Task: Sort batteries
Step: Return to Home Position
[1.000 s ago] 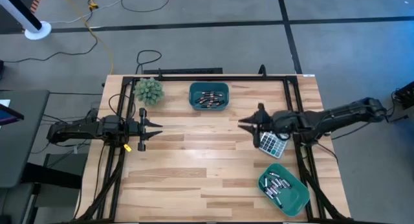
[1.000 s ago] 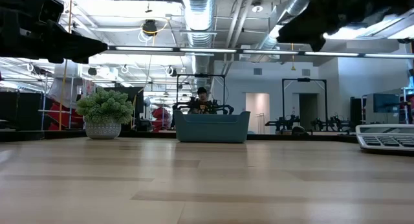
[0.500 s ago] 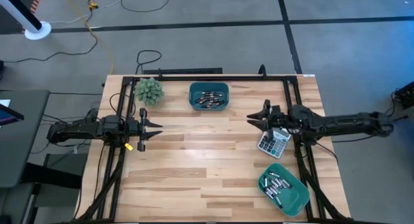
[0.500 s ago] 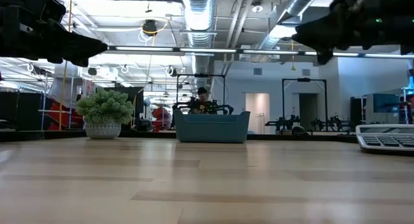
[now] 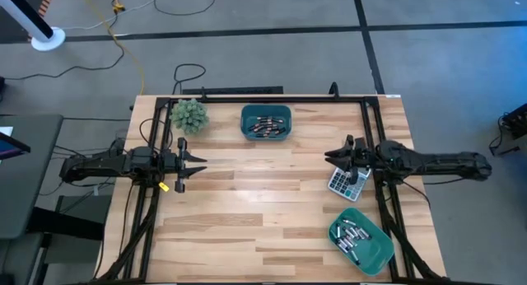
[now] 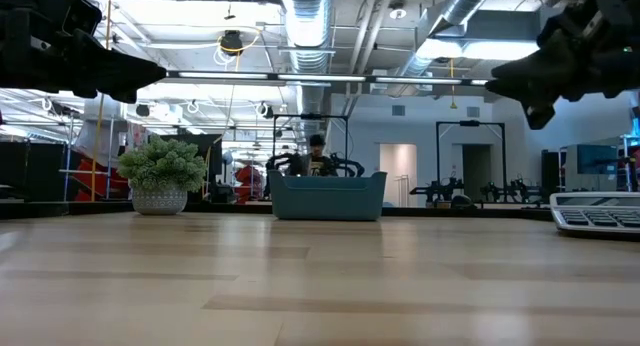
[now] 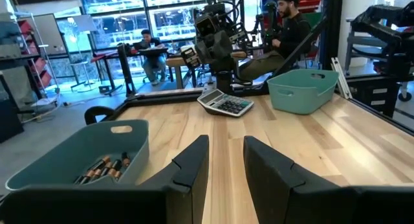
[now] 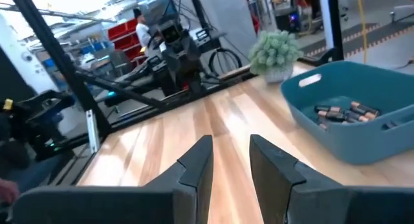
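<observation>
At right of centre in the high view: right gripper [image 5: 333, 158], fingers parted with nothing between them, as its own wrist view also shows. It is held well above the table [image 5: 247, 227], just over the upper edge of the calculator [image 5: 344, 186].

At left of frame: left gripper [image 5: 200, 165], also parted and empty, waiting near the table's left edge, below the potted plant [image 5: 189, 115].

Batteries, two lots:
- dark batteries [image 5: 264, 125], copper-ended, lying in the upper bin [image 5: 245, 120] at top centre
- silvery batteries [image 5: 352, 234], lying in the lower bin [image 5: 384, 250] at bottom right

No loose cell can be made out on the boards.

Step in hand, as judged: sorting looks complete, and the right arm is due back at its rest pose. To do this well:
- Draw straight back along the arm's own line toward the right edge.
- Hold height so the fingers pass above the calculator without brushing it.
- Stay well away from the lower bin.
- Finish mirroring the left arm.
</observation>
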Motion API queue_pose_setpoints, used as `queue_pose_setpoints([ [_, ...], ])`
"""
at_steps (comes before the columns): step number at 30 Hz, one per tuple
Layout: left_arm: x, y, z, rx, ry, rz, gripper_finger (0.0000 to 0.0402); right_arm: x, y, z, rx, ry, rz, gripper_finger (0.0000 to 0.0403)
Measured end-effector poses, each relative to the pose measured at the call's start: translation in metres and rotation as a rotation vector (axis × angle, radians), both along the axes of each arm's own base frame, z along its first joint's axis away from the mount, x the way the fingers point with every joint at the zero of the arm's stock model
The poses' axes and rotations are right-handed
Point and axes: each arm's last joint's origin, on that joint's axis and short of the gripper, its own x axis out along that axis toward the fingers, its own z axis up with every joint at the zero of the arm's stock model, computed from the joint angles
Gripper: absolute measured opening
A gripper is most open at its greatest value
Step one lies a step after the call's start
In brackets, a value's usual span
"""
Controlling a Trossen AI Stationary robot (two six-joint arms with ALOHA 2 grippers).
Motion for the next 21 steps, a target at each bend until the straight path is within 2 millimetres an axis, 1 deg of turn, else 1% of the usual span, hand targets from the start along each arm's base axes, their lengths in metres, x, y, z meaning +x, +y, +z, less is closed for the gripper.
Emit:
queue_pose_setpoints([
  [3, 0.0, 0.0, 0.0, 0.0, 0.0, 0.0, 0.0093, -0.006, 0.003, -0.001, -0.002, 0.005, 0.021, 0.0118],
  [7, 0.0, 0.0, 0.0, 0.0, 0.0, 0.0, 0.0093, -0.015, 0.005, -0.003, -0.016, 0.014, -0.002, 0.0118],
  [10, 0.0, 0.0, 0.0, 0.0, 0.0, 0.0, 0.0093, -0.021, 0.007, -0.004, -0.041, -0.018, 0.006, 0.0118],
  [15, 0.0, 0.0, 0.0, 0.0, 0.001, 0.0, 0.0093, -0.014, 0.01, -0.017, -0.09, -0.031, 0.033, 0.0118],
  [21, 0.0, 0.0, 0.0, 0.001, 0.0, 0.001, 0.0093, -0.013, 0.012, -0.019, -0.167, 0.001, 0.056, 0.0118],
])
